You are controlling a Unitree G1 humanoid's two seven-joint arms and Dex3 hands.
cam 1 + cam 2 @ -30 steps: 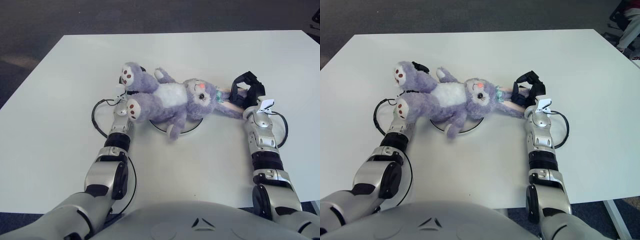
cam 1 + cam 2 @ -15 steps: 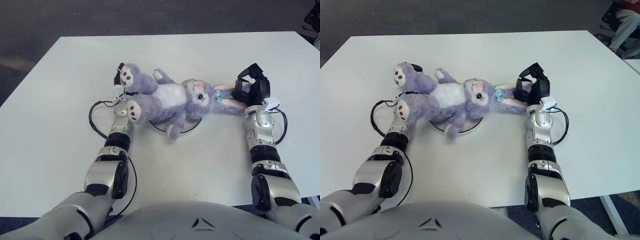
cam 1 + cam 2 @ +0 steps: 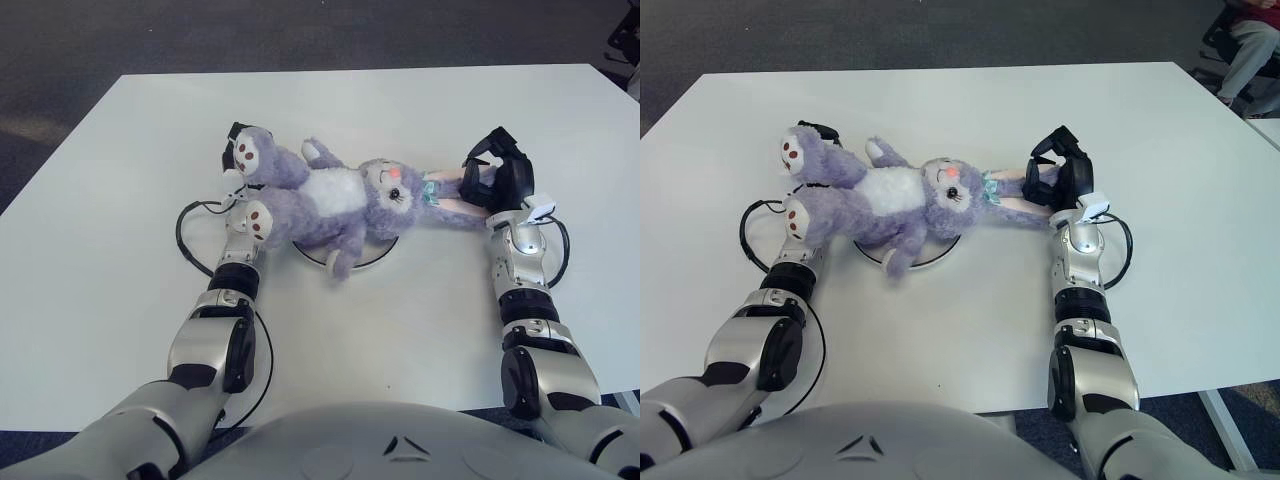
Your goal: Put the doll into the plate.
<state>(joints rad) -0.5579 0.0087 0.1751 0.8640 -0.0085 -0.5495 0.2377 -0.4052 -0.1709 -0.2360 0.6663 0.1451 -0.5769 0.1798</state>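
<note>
Gripping doll (image 3: pixel 335 197) ears w/ right hand (image 3: pixel 497 180), left hand (image 3: pixel 236 165) on legs, over plate (image 3: pixel 372 257)

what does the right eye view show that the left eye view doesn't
Only the right eye view shows a seated person's leg at the top right corner and a table leg at the lower right. Both views show a dark object at their top right edge. Both show the purple doll lying over the white plate on the table, with the left hand at its feet and the right hand at its ears.
</note>
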